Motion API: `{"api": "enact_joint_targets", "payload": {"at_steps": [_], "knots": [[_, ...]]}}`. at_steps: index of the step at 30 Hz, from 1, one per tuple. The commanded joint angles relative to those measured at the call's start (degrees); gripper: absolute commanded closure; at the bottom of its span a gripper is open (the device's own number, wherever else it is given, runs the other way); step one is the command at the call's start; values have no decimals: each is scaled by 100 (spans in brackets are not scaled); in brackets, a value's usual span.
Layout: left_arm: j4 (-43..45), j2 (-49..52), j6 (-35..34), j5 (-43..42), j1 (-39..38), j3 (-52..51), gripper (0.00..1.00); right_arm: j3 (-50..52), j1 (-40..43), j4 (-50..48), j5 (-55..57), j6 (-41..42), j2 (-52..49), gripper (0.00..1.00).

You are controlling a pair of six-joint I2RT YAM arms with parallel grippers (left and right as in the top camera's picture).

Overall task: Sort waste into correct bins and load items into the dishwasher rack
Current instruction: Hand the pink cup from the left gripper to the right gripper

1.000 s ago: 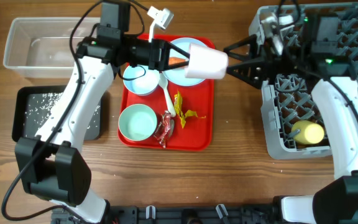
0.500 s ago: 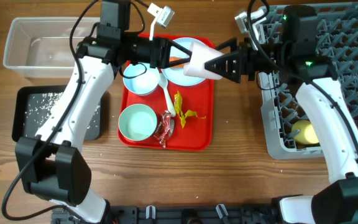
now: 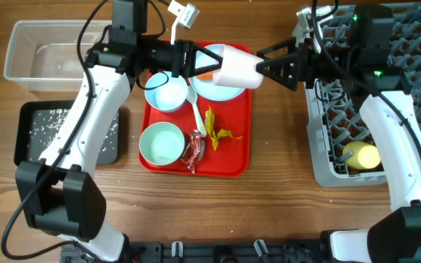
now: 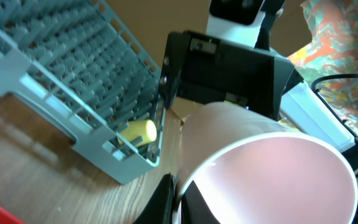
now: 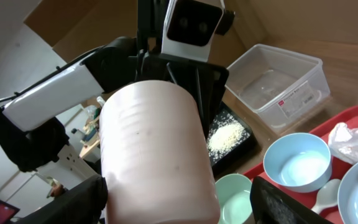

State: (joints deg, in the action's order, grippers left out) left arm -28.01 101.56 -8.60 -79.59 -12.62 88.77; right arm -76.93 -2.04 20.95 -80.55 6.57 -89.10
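Note:
My left gripper is shut on the rim of the pink cup and holds it on its side above the red tray. One finger is inside the cup and one outside. My right gripper faces the cup's base, open. In the right wrist view its fingers stand on both sides of the cup, with a gap on the right. The grey dishwasher rack holds a yellow cup. The plate with the carrot, two bowls, the white spoon and the wrappers lie on the tray.
The clear tub stands at the far left. The black tray with rice lies in front of it. The flat red tray lies in the middle. A crumpled white thing shows beside a bowl.
My right gripper came in from the right to the cup's base. The cup in my left gripper shifted a little left and up.

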Motion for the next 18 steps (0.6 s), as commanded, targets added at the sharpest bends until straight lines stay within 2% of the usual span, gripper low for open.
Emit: {"api": "enact_joint_targets", "payload": {"at_steps": [1, 8, 12, 15, 16, 18], "knots": [[568, -94, -610, -334, 20, 83, 96, 72, -4, 13, -50, 90, -166, 24], [901, -94, -734, -282, 9, 81, 96, 72, -103, -212, -221, 144, -179, 24], [743, -94, -726, -284, -63, 81, 96, 72, -59, -605, -254, 509, -179, 24], [721, -94, -728, -284, -136, 81, 96, 72, 308, -1438, -555, 1220, -177, 24], [728, -94, -730, -282, -138, 81, 96, 72, 564, -1698, -732, 1460, -177, 20], [817, -94, -737, -280, -136, 81, 96, 72, 787, -1668, -916, 1451, -179, 18]]}}
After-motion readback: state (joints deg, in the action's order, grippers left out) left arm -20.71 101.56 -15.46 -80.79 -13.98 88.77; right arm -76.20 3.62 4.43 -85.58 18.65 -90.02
